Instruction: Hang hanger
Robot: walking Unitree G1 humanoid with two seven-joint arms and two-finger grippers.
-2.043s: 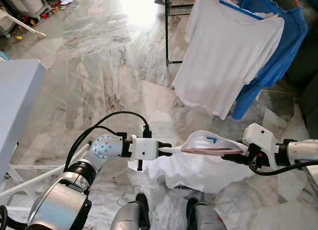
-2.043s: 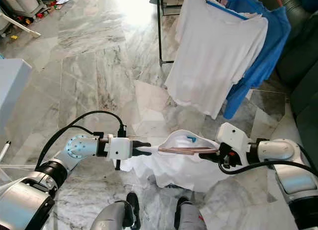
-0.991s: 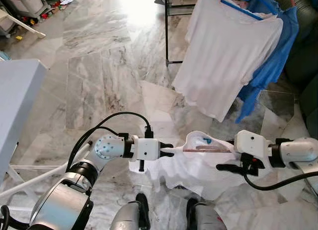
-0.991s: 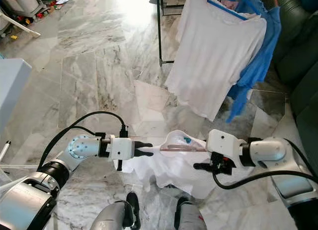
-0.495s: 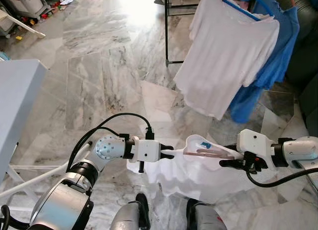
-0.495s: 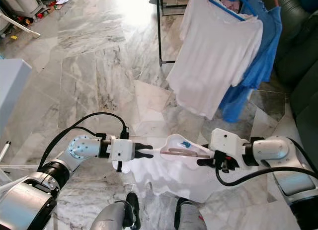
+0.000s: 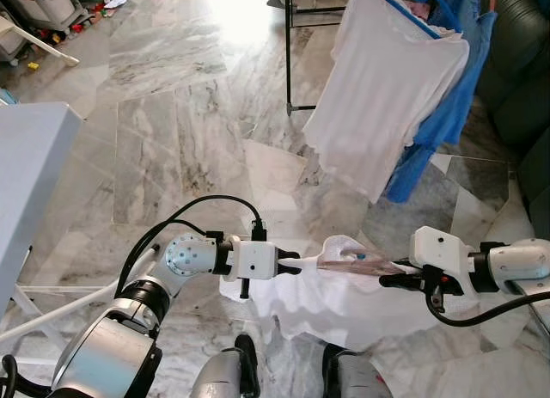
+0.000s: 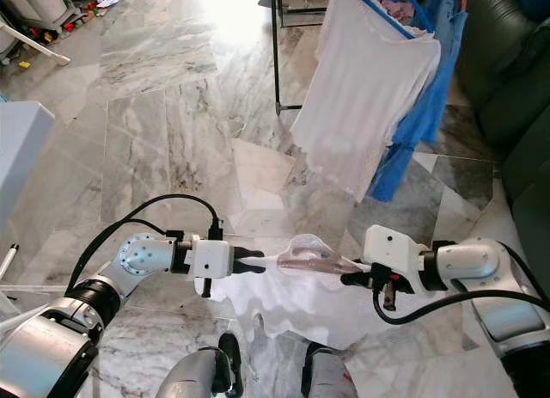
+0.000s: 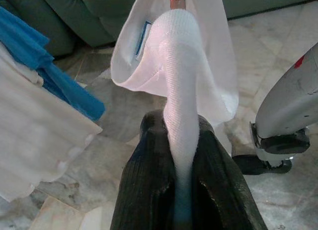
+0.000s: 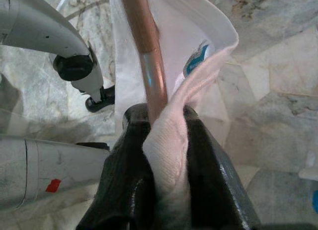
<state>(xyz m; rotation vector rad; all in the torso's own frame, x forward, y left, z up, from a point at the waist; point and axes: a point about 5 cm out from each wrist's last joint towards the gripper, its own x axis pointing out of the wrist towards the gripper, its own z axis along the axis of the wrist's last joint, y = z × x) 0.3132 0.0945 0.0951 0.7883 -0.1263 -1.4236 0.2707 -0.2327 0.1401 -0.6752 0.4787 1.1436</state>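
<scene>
A white shirt (image 7: 339,299) hangs stretched between my two grippers, low over the marble floor. A copper-coloured hanger (image 7: 354,262) lies inside its collar. My left gripper (image 7: 296,262) is shut on the collar's edge; in the left wrist view the white fabric (image 9: 181,91) is pinched between the black fingers (image 9: 149,190). My right gripper (image 7: 387,280) is shut on the hanger's end together with the shirt cloth; the right wrist view shows the copper bar (image 10: 146,46) running out from between the fingers (image 10: 124,180).
A black clothes rack (image 7: 288,45) stands ahead to the right, carrying a white T-shirt (image 7: 387,80) on a blue hanger and a blue garment (image 7: 438,131). A dark sofa (image 7: 524,63) is at far right, a pale table (image 7: 26,174) at left.
The collar has been drawn flatter around the hanger between my grippers. The clothes on the rack have swung and look narrower. Both grippers keep their hold.
</scene>
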